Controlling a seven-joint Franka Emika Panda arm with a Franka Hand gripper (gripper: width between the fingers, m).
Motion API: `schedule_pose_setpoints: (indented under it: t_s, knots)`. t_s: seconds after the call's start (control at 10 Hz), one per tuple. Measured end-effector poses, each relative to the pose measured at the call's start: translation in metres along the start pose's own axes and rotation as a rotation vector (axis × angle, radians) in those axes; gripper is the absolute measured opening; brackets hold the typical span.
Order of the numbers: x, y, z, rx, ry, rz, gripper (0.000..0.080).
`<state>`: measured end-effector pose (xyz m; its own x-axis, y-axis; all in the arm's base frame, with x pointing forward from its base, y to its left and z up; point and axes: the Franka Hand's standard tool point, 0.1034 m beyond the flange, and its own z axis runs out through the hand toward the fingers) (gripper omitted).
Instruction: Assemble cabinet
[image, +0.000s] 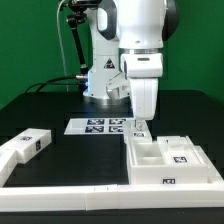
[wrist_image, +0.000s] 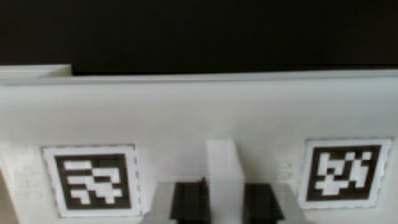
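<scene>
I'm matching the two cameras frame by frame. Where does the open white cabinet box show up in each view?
Exterior view: the cabinet box sits on the black table toward the exterior view's right, under the gripper.
Wrist view: a white panel held by the gripper fills most of the picture, very close.
Shared landmark: the gripper, whose fingertips are nearly together on the panel's upright handle between two marker tags.

A robotics laboratory — a white robot arm is mounted at the far edge of a black bench before a plain green backdrop. A flat marker board lies fixed mid-bench, and white plastic parts carry black-and-white square tags — trappings of a tracked experiment.
</scene>
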<state>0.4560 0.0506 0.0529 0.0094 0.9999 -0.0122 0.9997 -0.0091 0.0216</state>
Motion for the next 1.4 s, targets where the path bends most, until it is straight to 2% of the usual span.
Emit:
schedule_pose_setpoints:
  t_s: [0.6,1.0,1.1,1.3,1.4]
  knots:
    - [0.008,0.000,-0.008,0.003,-0.009,0.009,0.0071]
    - [0.001,0.000,-0.006,0.005,-0.004,-0.025,0.0071]
    - [-0.006,0.000,-0.005,0.011,-0.002,-0.024,0.0071]
    - [-0.003,0.000,-0.005,0.010,-0.002,-0.023,0.0071]
    - [0.002,0.000,-0.005,-0.007,0.006,-0.013,0.0071]
